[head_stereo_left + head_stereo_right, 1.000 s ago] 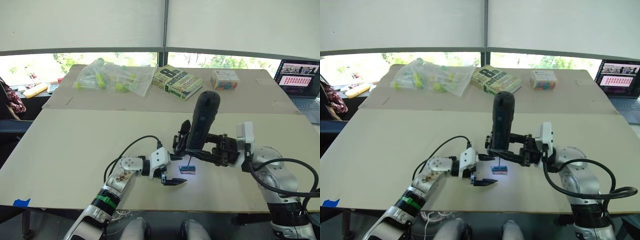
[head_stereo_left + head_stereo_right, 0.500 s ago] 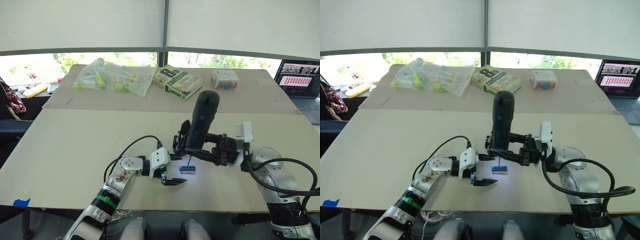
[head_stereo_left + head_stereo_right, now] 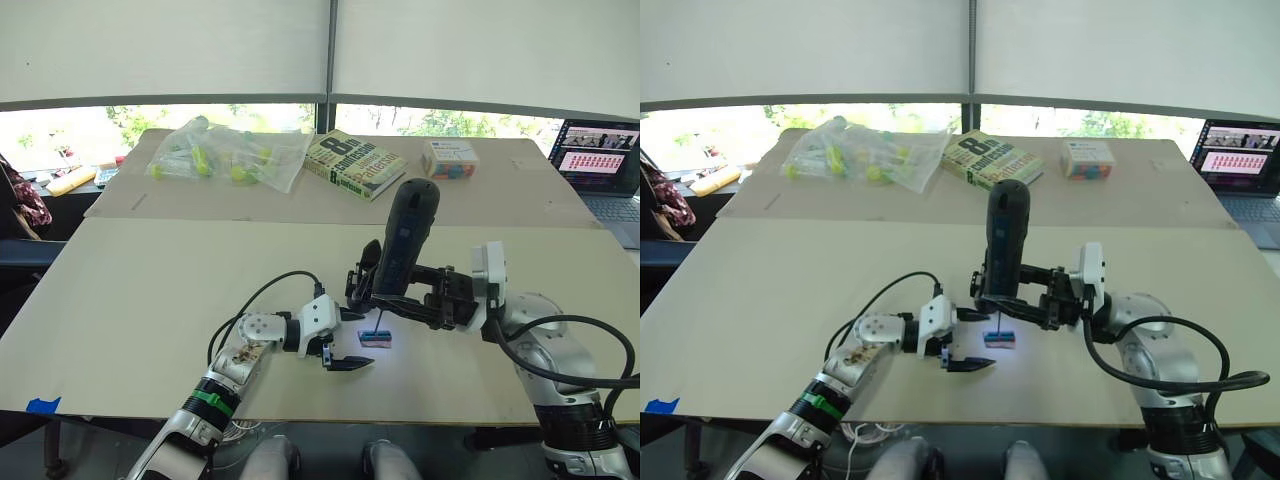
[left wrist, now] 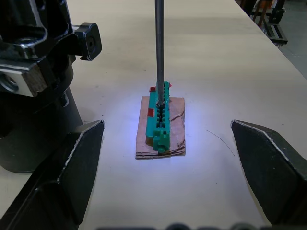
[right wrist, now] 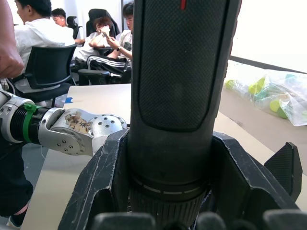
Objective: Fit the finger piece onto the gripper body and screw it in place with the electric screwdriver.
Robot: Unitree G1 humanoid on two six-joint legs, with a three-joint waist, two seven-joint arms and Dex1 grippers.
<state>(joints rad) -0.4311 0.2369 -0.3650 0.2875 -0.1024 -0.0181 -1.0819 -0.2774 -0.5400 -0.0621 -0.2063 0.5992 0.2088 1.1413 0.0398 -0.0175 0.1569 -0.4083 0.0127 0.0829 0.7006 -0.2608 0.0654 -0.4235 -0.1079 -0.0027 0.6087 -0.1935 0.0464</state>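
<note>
Two pincers engaged: right pincer (image 3: 415,300) clamps screwdriver (image 3: 402,245) upright, bit in green strip (image 4: 160,117) on bench (image 3: 150,290); left pincer (image 4: 168,177) wide open, empty. Keep bit vertical, light pressure.

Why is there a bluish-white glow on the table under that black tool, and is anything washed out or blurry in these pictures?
In the left wrist view, the glow pools on the table around the small green part where the electric screwdriver bit touches, so it seems to be the tool's own light. In the eye views, the window strip is overexposed. In the right wrist view, the seated people behind look soft.
</note>
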